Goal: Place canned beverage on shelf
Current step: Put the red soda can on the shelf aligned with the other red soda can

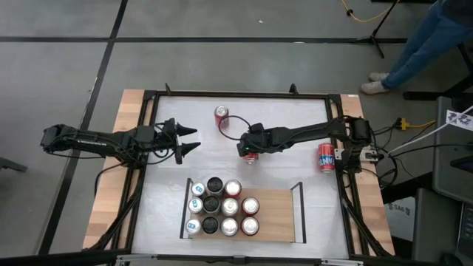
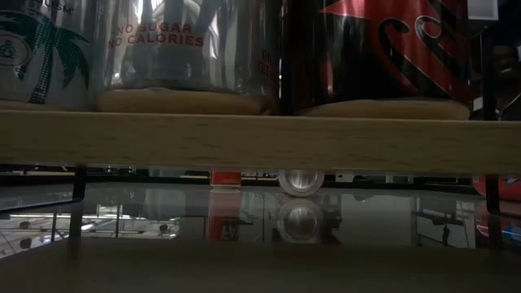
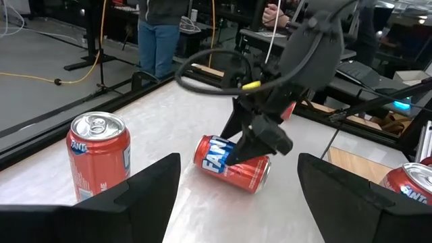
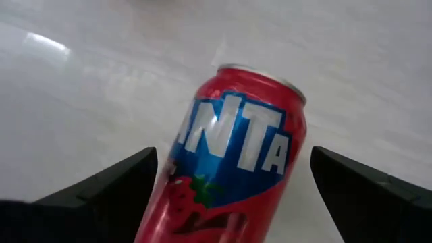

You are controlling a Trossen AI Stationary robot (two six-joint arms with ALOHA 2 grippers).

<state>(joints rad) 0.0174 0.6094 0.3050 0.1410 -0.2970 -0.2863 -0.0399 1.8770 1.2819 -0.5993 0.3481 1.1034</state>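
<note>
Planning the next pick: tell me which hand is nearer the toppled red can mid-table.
Right. The right hand hangs open straddling the toppled red can; the left hand waits open off to the side.

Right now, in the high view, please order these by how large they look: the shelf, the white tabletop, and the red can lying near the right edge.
1. White tabletop
2. Shelf
3. Red can, lying on its side, clearly the smallest

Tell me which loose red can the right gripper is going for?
The red Fanta can lying on its side mid-table, between the open right gripper fingers. The other two loose red cans sit apart from it.
</note>
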